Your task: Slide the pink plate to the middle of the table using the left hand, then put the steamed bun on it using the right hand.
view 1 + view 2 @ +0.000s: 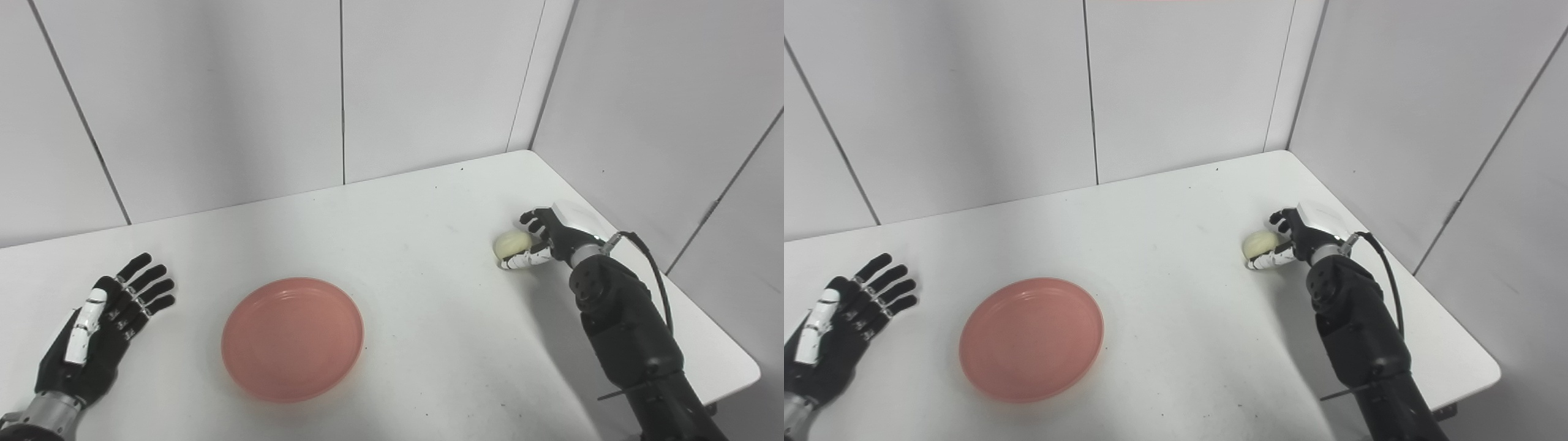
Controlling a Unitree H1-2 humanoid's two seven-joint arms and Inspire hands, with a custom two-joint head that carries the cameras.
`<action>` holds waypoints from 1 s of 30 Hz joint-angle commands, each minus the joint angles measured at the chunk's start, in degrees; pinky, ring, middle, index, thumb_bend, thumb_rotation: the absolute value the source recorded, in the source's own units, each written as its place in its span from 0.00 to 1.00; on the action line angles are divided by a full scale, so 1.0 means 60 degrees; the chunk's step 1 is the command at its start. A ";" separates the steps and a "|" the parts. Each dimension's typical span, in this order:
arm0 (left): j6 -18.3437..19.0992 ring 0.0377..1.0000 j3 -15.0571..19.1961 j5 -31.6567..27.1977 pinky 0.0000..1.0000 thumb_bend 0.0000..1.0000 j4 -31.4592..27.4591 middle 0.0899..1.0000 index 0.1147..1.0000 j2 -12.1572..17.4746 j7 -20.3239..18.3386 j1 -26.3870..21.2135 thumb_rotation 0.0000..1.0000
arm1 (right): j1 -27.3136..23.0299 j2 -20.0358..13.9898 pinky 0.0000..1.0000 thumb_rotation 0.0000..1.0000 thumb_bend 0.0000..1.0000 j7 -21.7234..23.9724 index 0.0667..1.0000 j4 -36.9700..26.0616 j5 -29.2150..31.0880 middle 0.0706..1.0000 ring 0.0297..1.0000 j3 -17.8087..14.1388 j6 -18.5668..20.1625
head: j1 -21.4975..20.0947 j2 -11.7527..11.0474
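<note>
The pink plate (293, 337) lies flat on the white table (398, 233), left of the middle and near the front. My left hand (104, 318) rests open on the table to the plate's left, apart from it, fingers spread. The steamed bun (511, 244), pale and round, sits at the right side of the table. My right hand (542, 240) is at the bun but not yet closed on it, fingers held off behind it and thumb along its front. The bun looks to be still touching the table.
Grey wall panels close off the back and right side. The table's right edge (674, 288) runs close beside my right arm. A black cable (649, 257) loops off the right wrist.
</note>
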 commanded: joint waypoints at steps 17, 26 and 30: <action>0.0990 0.82 -0.0188 0.0085 0.81 0.48 0.0515 0.84 0.83 0.0123 0.0145 0.0794 0.88 | -0.0240 -0.0085 0.34 0.00 0.52 -0.0223 0.51 -0.0069 -0.0202 0.39 0.38 -0.0289 0.0001 | 0.0042 0.0047; 0.1010 0.83 -0.0302 0.0159 0.81 0.49 0.0381 0.84 0.83 -0.0085 0.0293 0.0856 0.86 | -0.0188 -0.0311 0.33 0.00 0.52 -0.0790 0.51 -0.0417 0.0457 0.38 0.37 -0.0047 -0.0100 | 0.0630 -0.0075; 0.1006 0.83 -0.0434 0.0293 0.82 0.49 0.0172 0.85 0.84 -0.0245 0.0541 0.0921 0.88 | -0.0252 -0.0423 0.32 0.00 0.52 -0.0962 0.50 -0.1028 0.0560 0.40 0.38 0.0204 -0.0241 | 0.0877 -0.0141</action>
